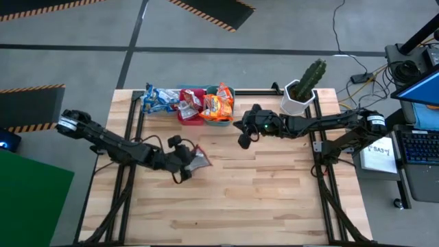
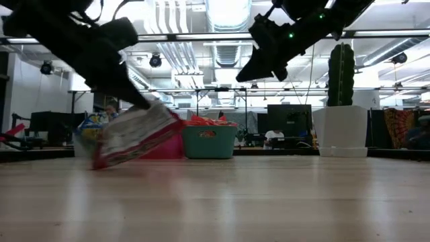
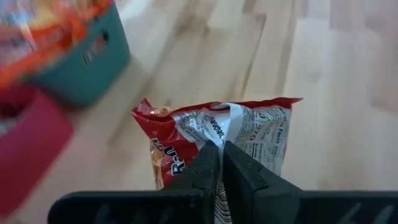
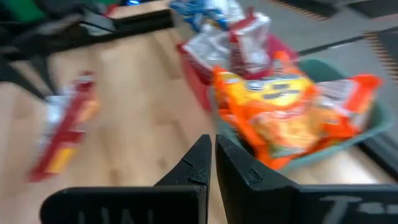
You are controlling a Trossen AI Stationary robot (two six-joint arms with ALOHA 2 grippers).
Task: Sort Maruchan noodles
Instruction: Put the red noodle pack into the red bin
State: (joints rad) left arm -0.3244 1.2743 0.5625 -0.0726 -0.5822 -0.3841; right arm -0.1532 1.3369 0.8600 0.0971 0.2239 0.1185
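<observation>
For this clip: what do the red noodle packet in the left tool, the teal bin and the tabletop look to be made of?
Red crinkly noodle packet: thin printed plastic film, judging by its creases and crimped seam. Teal bin: apparently moulded plastic, smooth and opaque, with an embossed mark on its wall. Tabletop: pale wood in glued strips, like butcher block, with a slight sheen in the low view.

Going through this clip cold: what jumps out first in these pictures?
The left gripper, on the table's left-middle, is shut on a red noodle packet, one end lifted and the other low near the wood. At the back edge, the red bin and teal bin overflow with packets, orange ones in the teal. The right gripper hangs shut and empty just in front of them.
</observation>
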